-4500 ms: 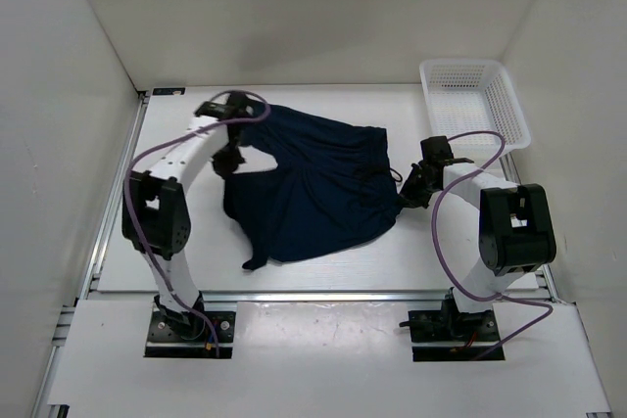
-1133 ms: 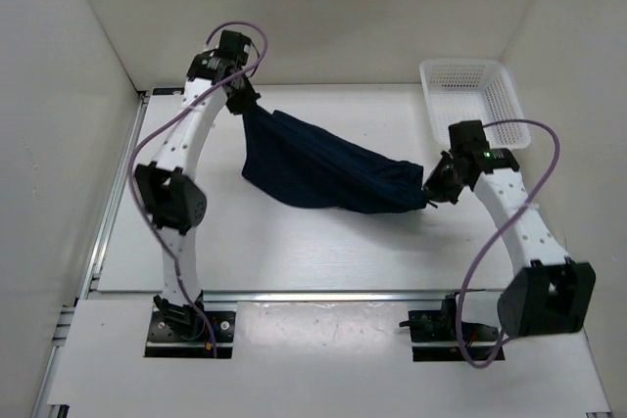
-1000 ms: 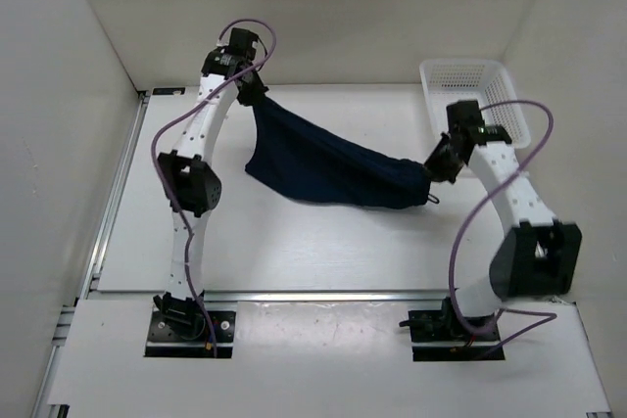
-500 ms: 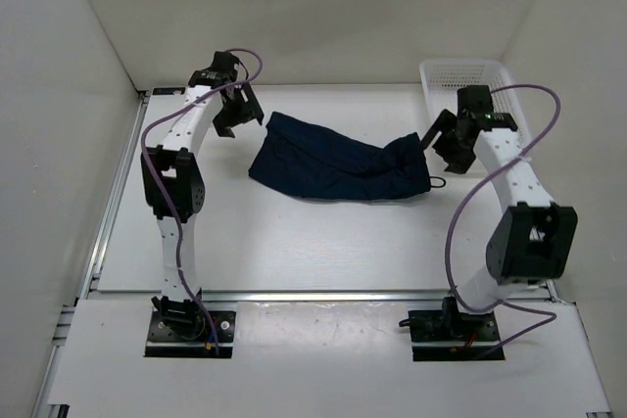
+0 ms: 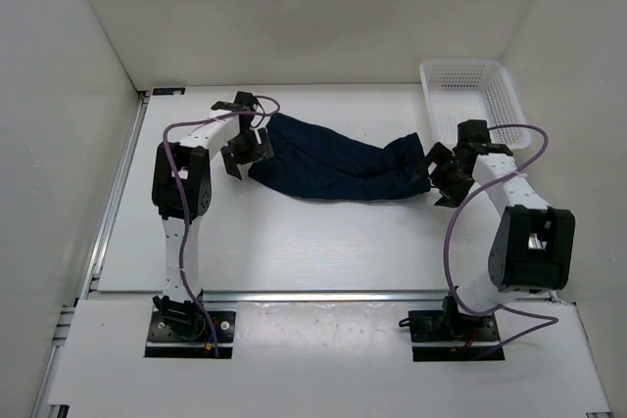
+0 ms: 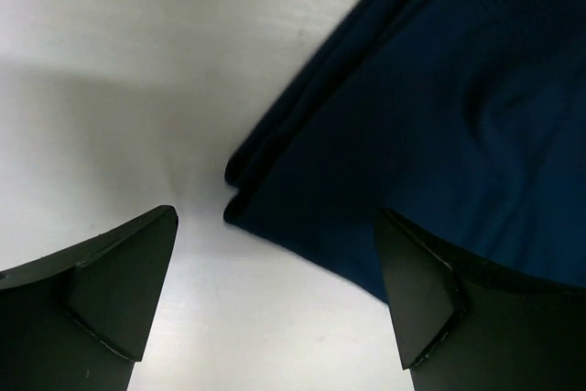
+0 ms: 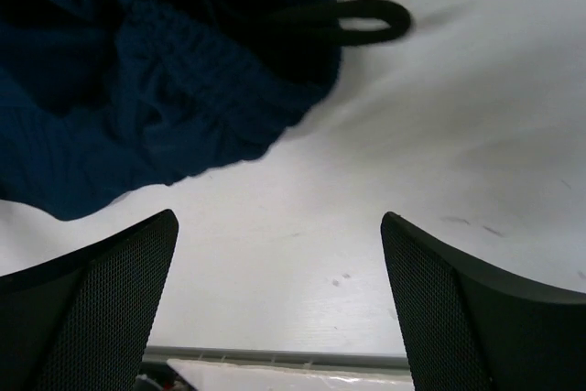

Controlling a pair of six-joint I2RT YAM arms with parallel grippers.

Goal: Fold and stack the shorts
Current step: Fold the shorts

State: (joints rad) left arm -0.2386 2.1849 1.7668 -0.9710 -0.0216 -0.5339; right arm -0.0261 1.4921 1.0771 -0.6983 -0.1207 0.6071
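- One pair of dark blue shorts (image 5: pixel 333 159) lies bunched in a long strip on the white surface (image 5: pixel 323 242).
- Its string loop (image 7: pixel 357 17) pokes out at the right end.
- Left tool (image 5: pixel 245 152): fingers wide apart, holding nothing, at the strip's left end.
- Right tool (image 5: pixel 441 175): fingers wide apart too, just beside the right end.
- White basket (image 5: pixel 509 95) sits in the far right corner.

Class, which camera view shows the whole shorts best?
Top external: the shorts lie there in full, a long folded strip. Left wrist shows only one folded corner; right wrist only the gathered waistband end and the drawstring loop.
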